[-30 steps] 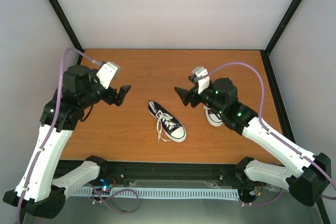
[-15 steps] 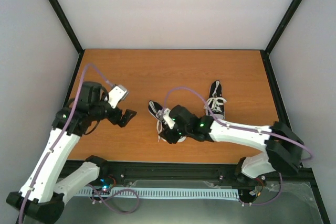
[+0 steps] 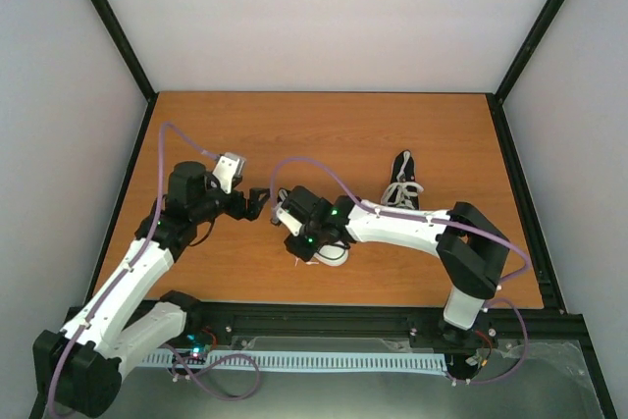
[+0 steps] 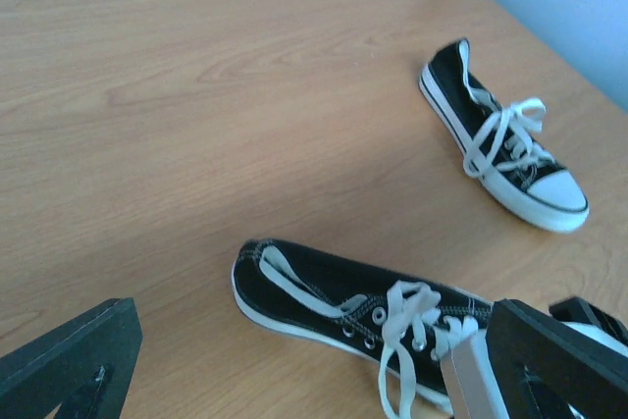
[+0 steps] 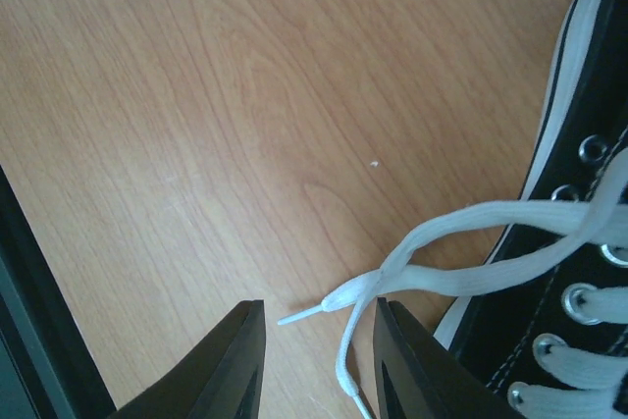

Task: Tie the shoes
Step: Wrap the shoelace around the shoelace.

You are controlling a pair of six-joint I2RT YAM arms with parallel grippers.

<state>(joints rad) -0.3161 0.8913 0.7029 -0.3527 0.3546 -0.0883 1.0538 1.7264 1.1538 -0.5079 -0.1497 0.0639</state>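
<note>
- right gripper [image 5: 319, 365] is spread open around the lace [image 5: 461, 233] tip, which lies flat on the table [image 5: 196, 95]. Close too high and it'll probably miss.
- left gripper [image 4: 309, 370] gapes empty high above the table, well clear of the shoe [image 4: 324, 291].
- shoe's mid-table: black canvas, white sole, laces loose. Its twin [image 4: 500, 139] sits well apart.

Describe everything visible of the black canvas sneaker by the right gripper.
The black canvas low-top sneaker stands upright on its white rubber sole on the wooden table, clear of the other shoe. Metal eyelets line its opening. Its white laces are untied, loose ends trailing onto the wood. One lace end lies between the fingers of the open right gripper, ungripped.
</note>
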